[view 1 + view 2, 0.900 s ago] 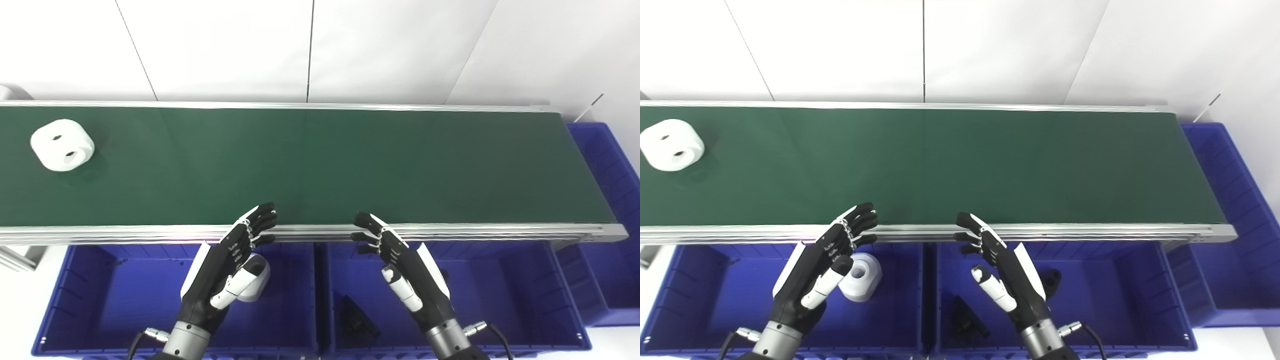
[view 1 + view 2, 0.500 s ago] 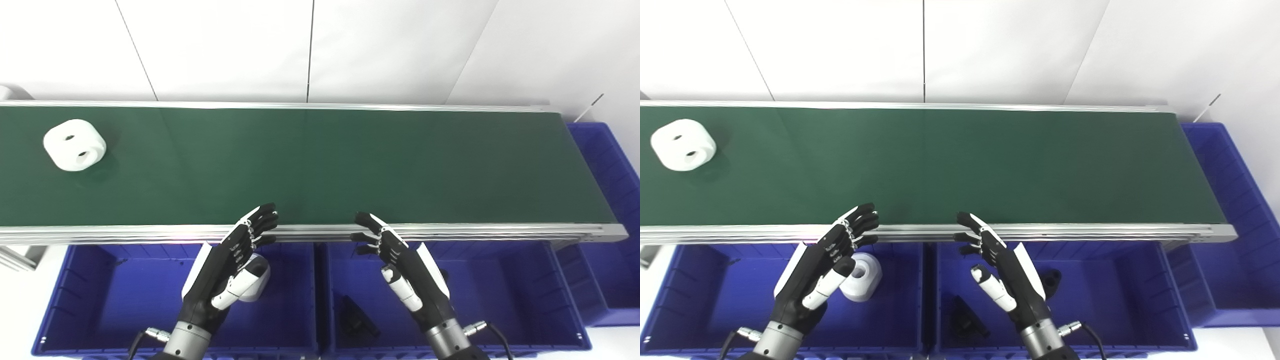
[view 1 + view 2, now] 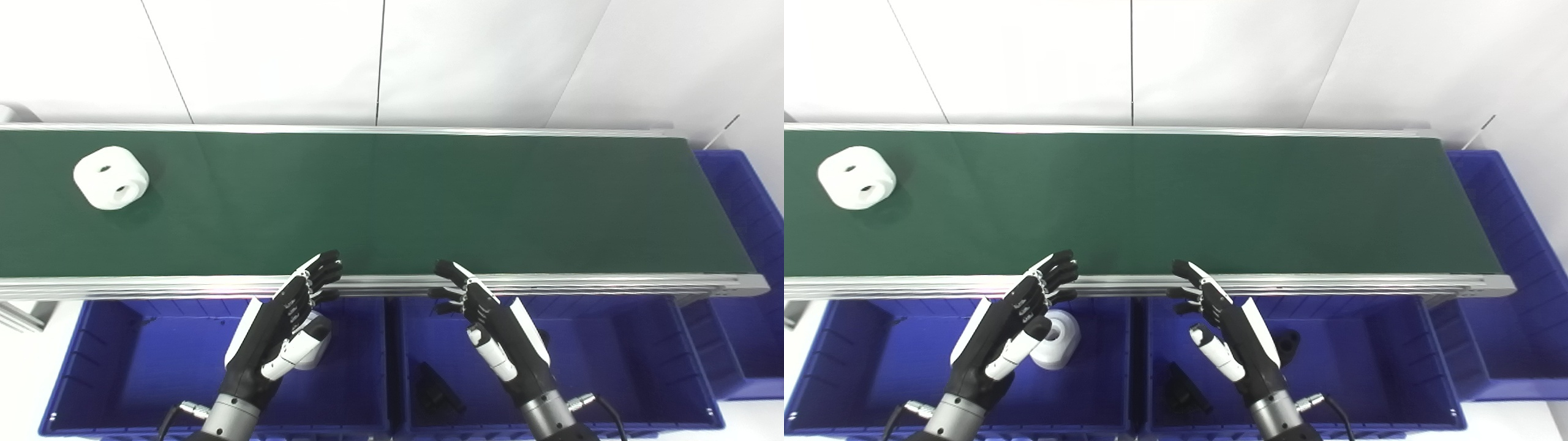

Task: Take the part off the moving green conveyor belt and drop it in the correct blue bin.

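Note:
A white rounded part with two holes (image 3: 111,177) lies on the green conveyor belt (image 3: 392,202) at the far left; it also shows in the right eye view (image 3: 857,177). My left hand (image 3: 282,321) is open and empty above the left blue bin (image 3: 122,367), fingertips at the belt's near rail. My right hand (image 3: 490,327) is open and empty above the middle blue bin (image 3: 612,367). Both hands are far to the right of the part.
A white part (image 3: 1058,340) lies in the left bin, partly hidden by my left hand. Black parts (image 3: 436,392) (image 3: 1289,341) lie in the middle bin. A third blue bin (image 3: 744,257) stands at the belt's right end. A white wall is behind.
The white part has ridden the belt to the right. Both hands have stayed almost still.

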You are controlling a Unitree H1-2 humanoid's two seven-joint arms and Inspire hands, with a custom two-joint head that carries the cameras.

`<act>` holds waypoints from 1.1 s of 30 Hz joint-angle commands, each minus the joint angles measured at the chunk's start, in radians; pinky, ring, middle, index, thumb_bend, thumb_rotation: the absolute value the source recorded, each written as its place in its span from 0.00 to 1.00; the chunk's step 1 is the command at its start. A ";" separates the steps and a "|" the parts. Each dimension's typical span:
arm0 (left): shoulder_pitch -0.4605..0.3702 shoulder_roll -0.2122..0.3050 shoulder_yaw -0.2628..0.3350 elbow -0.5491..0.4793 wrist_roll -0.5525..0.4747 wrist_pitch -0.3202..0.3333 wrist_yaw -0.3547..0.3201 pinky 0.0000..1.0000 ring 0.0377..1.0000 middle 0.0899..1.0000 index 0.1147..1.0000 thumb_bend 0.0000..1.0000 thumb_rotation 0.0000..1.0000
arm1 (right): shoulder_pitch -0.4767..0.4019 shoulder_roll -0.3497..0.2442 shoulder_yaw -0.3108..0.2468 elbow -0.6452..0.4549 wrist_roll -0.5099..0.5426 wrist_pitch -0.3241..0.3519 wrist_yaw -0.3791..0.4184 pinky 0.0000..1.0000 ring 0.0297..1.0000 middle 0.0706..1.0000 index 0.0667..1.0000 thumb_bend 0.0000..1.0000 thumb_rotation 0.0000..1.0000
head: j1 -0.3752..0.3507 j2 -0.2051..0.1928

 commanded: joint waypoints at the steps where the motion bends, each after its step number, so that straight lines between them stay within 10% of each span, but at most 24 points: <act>1: -0.010 0.003 -0.001 -0.018 -0.003 -0.003 -0.006 0.81 0.87 0.87 0.86 0.71 0.76 | -0.005 -0.001 0.000 -0.020 0.008 -0.021 0.001 0.70 0.78 0.90 0.89 0.78 0.97 | 0.000 0.001; 13: -0.008 0.003 -0.003 -0.010 0.008 -0.015 -0.004 0.80 0.87 0.87 0.86 0.71 0.76 | -0.004 0.000 -0.001 -0.008 0.006 -0.034 -0.003 0.69 0.78 0.89 0.89 0.78 0.97 | 0.006 -0.024; 24: -0.005 -0.011 -0.012 0.142 0.007 -0.143 0.000 0.77 0.84 0.83 0.81 0.77 0.72 | -0.015 -0.007 -0.007 0.156 0.028 -0.180 -0.006 0.66 0.77 0.89 0.87 0.74 0.94 | 0.081 -0.252; 33: -0.043 -0.023 -0.008 0.245 0.011 -0.220 0.005 0.73 0.81 0.81 0.78 0.80 0.66 | -0.050 -0.007 -0.017 0.235 0.025 -0.219 -0.012 0.63 0.75 0.87 0.84 0.77 0.92 | 0.109 -0.320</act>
